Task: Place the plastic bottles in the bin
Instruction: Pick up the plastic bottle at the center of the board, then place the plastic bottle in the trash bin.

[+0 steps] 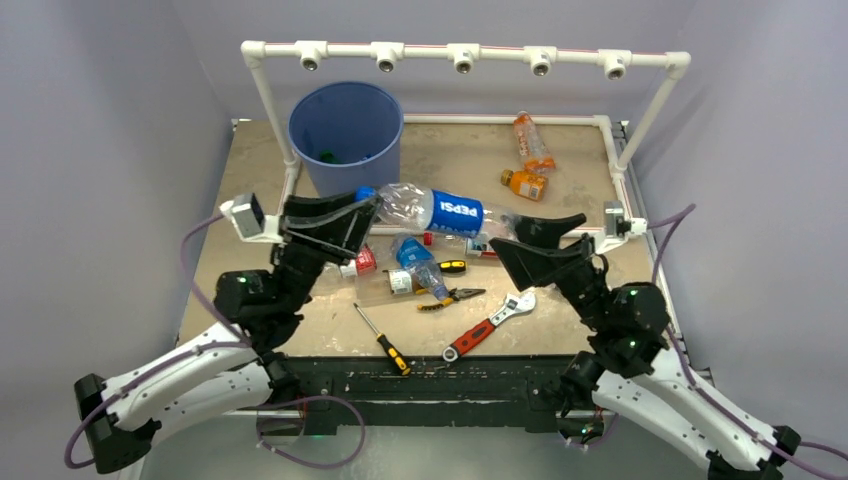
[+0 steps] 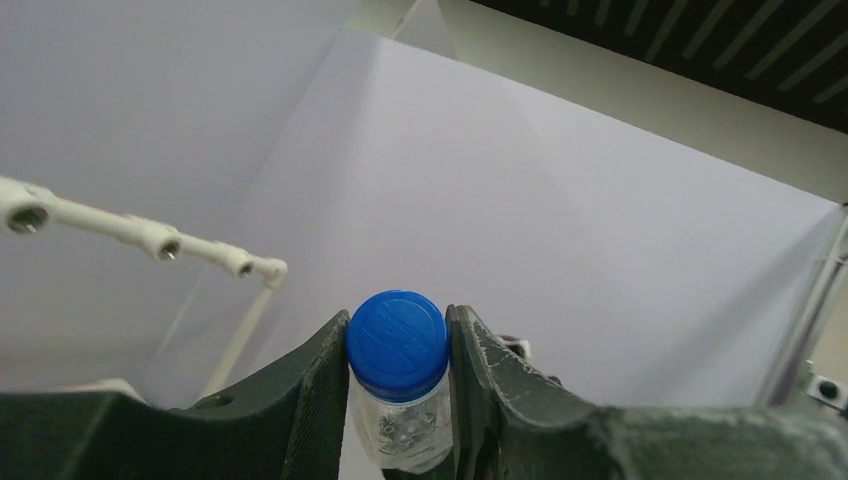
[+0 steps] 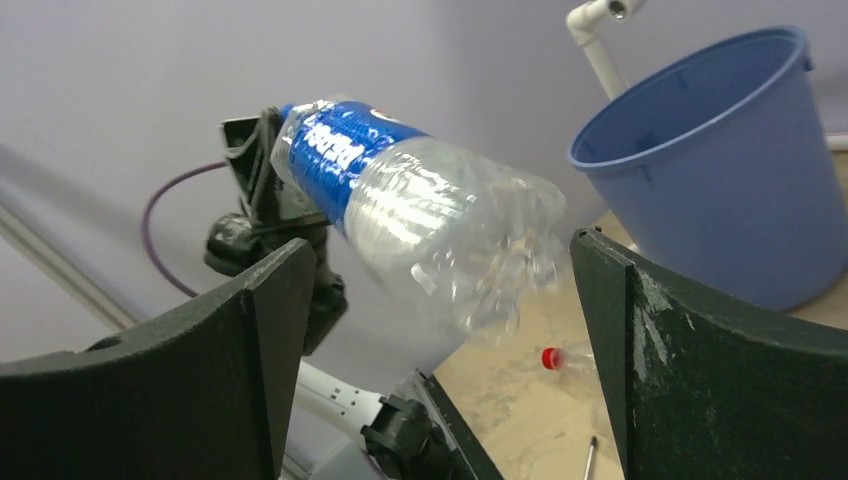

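Observation:
A large clear bottle with a blue Pepsi label [image 1: 440, 210] hangs level above the table, just in front of the blue bin [image 1: 330, 170]. My left gripper [image 1: 362, 205] is shut on its blue cap [image 2: 397, 340] and neck. The right gripper [image 1: 503, 233] stands open at the bottle's crumpled base, not touching it. In the right wrist view the bottle [image 3: 430, 200] floats between and beyond my spread fingers, gripper [image 3: 440, 240], with the bin [image 3: 720, 170] behind. Two orange bottles [image 1: 533, 140] [image 1: 525, 184] lie at the back right. Several small bottles [image 1: 410, 262] lie under the held one.
A white pipe frame [image 1: 460, 52] arches over the back of the table, one post beside the bin. Tools lie near the front: a screwdriver [image 1: 380, 338], a red-handled wrench [image 1: 490, 325], pliers [image 1: 450, 297]. Something green [image 1: 327, 155] lies inside the bin.

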Robot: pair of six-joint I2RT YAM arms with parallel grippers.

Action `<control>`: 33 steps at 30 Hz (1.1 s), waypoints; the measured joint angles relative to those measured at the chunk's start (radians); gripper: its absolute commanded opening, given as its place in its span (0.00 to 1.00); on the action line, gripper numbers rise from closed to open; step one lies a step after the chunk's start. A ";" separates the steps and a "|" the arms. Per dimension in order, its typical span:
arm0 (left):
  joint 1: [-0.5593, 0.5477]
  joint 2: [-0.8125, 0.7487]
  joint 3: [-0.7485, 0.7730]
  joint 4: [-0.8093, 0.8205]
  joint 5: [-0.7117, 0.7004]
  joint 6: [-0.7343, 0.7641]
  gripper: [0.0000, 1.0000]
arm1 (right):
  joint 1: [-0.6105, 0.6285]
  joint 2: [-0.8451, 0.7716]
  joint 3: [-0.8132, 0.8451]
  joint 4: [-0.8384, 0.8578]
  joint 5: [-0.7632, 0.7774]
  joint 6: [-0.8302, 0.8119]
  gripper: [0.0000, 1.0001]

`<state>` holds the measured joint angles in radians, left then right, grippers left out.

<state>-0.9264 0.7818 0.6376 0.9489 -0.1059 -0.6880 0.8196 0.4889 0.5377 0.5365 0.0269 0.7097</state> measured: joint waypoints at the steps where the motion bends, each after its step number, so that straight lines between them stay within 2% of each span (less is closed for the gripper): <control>1: -0.002 -0.025 0.038 -0.064 -0.019 0.045 0.00 | 0.000 -0.014 0.025 -0.053 0.002 -0.015 0.99; 5: -0.002 -0.067 0.186 -0.280 -0.172 0.278 0.00 | 0.000 -0.106 0.133 -0.277 0.025 -0.087 0.99; 9: 0.002 -0.028 0.333 -0.393 -0.378 0.554 0.00 | 0.000 -0.249 0.154 -0.399 0.071 -0.125 0.99; 13: 0.005 0.084 0.405 -0.353 -0.529 0.821 0.00 | -0.001 -0.335 0.120 -0.480 0.117 -0.127 0.99; 18: 0.064 0.270 0.462 -0.302 -0.590 1.023 0.00 | -0.001 -0.350 0.063 -0.572 0.161 -0.122 0.99; 21: 0.166 0.362 0.492 -0.338 -0.595 1.007 0.00 | -0.001 -0.349 0.039 -0.598 0.166 -0.116 0.99; 27: 0.440 0.499 0.538 -0.435 -0.609 0.823 0.00 | -0.001 -0.329 0.031 -0.642 0.177 -0.104 0.99; 33: 0.587 0.547 0.501 -0.442 -0.544 0.626 0.00 | -0.001 -0.319 0.027 -0.682 0.192 -0.095 0.99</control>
<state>-0.3397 1.3293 1.1389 0.5068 -0.6498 -0.0616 0.8188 0.1696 0.5648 -0.1455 0.2192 0.6144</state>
